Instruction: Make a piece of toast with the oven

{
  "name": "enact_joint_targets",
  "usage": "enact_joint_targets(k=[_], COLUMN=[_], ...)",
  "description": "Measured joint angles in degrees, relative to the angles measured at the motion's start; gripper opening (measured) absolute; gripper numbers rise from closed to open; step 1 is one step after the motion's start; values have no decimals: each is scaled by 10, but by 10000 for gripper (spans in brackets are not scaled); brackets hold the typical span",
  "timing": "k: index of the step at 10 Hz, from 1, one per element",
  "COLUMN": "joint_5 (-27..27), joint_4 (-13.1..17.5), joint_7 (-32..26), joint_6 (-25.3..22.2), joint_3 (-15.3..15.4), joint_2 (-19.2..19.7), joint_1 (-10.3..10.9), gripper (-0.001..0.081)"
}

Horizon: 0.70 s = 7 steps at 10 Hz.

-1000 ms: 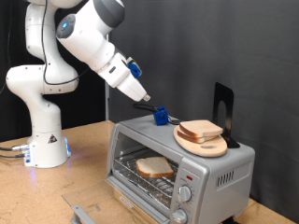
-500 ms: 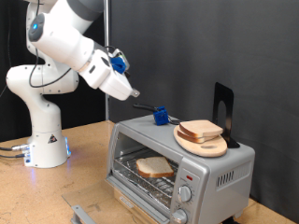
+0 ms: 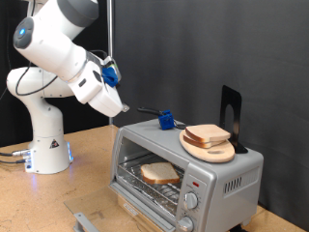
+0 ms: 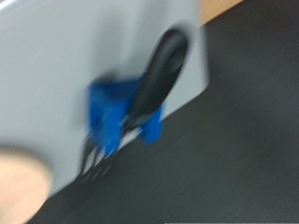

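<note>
One slice of toast point(image 3: 159, 173) sits inside the oven point(image 3: 183, 164), below the raised gripper point(image 3: 120, 111); finger state unclear.

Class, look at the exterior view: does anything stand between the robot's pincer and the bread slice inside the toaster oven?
The oven's housing does. The oven door hangs open, so the slice of bread on the wire rack is exposed at the front. The pincer hovers in free air above the oven's corner on the exterior view's left, holding nothing visible. The fork lies apart on the oven's roof.
</note>
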Motion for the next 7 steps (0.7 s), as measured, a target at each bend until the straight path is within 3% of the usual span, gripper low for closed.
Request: enact_joint_targets(k=[3, 5, 7], joint_5=[-92, -93, -79], joint_4=[86, 118, 112], joint_7=[79, 107, 102], joint_6=[-145, -174, -153], joint_3=[-13, -27, -26], joint_2=[75, 115, 111], joint_1=[-14, -28, -28], gripper=[682, 682, 682])
